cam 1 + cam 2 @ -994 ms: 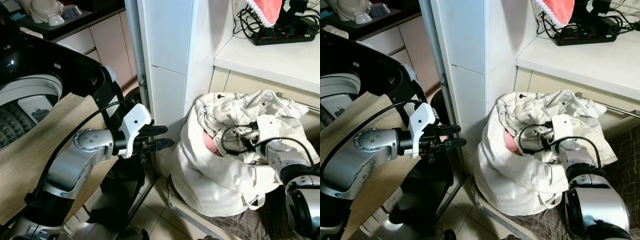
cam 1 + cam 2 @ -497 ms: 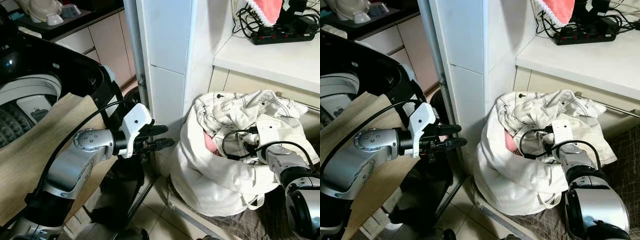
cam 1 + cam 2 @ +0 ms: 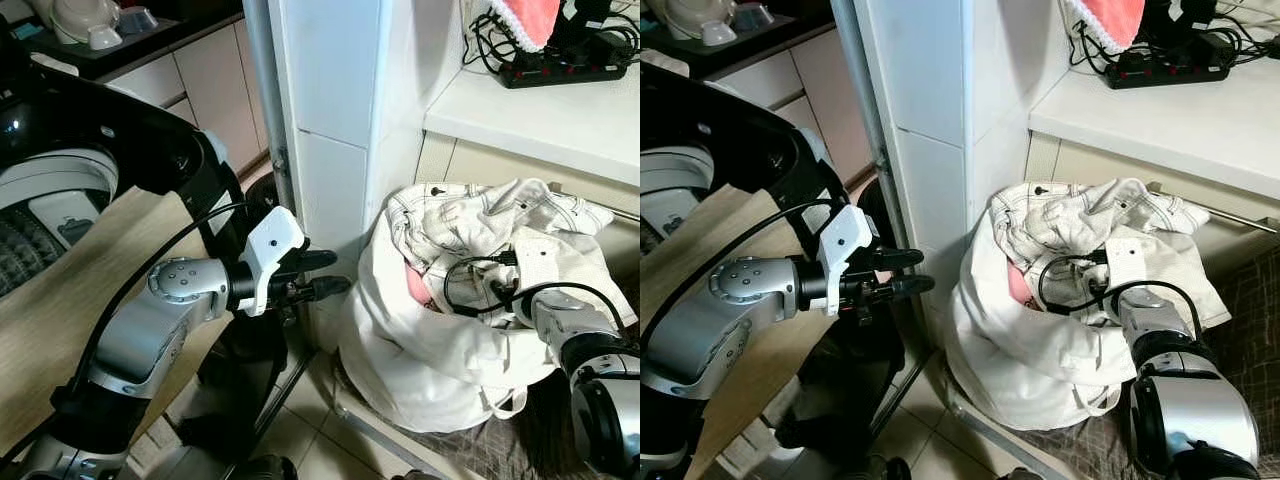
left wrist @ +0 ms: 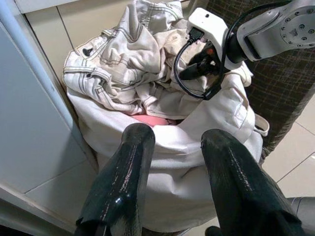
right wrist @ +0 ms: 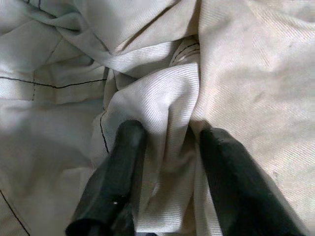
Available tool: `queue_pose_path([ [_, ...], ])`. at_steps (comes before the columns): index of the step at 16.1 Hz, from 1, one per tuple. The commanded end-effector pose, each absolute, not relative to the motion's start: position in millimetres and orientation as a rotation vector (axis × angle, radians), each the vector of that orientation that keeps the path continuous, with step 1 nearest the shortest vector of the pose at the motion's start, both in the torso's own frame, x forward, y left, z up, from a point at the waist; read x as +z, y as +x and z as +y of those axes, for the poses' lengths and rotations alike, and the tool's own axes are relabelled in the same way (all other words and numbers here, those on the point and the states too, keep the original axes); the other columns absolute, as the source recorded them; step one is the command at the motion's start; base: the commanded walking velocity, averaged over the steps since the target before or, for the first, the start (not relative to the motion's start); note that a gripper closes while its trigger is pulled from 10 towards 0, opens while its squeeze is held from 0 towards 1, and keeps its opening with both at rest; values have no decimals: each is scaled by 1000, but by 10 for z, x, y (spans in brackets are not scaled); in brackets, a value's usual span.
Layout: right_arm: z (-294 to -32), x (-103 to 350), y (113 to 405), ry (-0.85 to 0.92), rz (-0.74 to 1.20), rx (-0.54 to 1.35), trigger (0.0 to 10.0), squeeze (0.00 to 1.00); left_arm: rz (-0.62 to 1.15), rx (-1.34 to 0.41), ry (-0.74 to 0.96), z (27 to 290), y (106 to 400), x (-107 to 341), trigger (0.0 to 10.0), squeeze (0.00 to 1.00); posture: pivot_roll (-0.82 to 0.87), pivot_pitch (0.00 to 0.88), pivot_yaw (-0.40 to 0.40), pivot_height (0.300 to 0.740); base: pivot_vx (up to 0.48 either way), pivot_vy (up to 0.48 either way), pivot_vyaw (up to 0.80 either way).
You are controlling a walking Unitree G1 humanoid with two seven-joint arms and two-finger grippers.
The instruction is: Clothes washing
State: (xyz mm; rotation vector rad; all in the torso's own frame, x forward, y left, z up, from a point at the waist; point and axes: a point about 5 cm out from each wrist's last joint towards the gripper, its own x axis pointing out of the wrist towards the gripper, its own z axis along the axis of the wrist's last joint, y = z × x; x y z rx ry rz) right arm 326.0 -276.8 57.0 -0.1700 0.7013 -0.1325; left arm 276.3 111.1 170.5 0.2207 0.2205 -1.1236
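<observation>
The right gripper [image 5: 165, 147] is pushed down into the cream garment [image 3: 470, 225] heaped at the top of the white laundry bag [image 3: 420, 360]; its two black fingers [image 5: 120, 162] stand apart with a raised fold of that cloth between them, both touching it, though whether they pinch it tight cannot be told; the bag sits on a raised surface covered in brown cloth just below and around this gripper, and a bit of pink cloth [image 3: 415, 285] shows inside the bag on the side towards the other arm; a black cable [image 3: 465, 285] loops from the wrist over the clothes

The left gripper [image 3: 325, 275] hangs in the air well apart from the bag, pointing at it, fingers [image 4: 123, 182] spread and holding nothing; directly beyond its tips stands the bag, and the white tiled pillar is off to the left; behind this arm is the open top-loading washing machine [image 3: 60, 190] with its dark lid [image 3: 120, 130] raised

Above and beyond the right gripper a white counter [image 3: 540, 115] carries a black power strip [image 3: 565, 70] with tangled cords and a pink-and-white knitted cloth [image 3: 530, 20]
</observation>
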Motion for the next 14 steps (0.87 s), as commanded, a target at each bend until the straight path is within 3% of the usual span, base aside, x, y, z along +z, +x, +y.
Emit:
queue_pose_path([
  [1,-2702,562,3282,-142,706,-118,0,0,208,-1129,232,1095,2749,1736,10000,0,-17,60,81,740,0,0,0],
  [14,-2764,828,3416,-15,566,-83,0,0,167,-1101,206,1061,2791,1751,10000,0,-57,34,65,740,0,0,0],
])
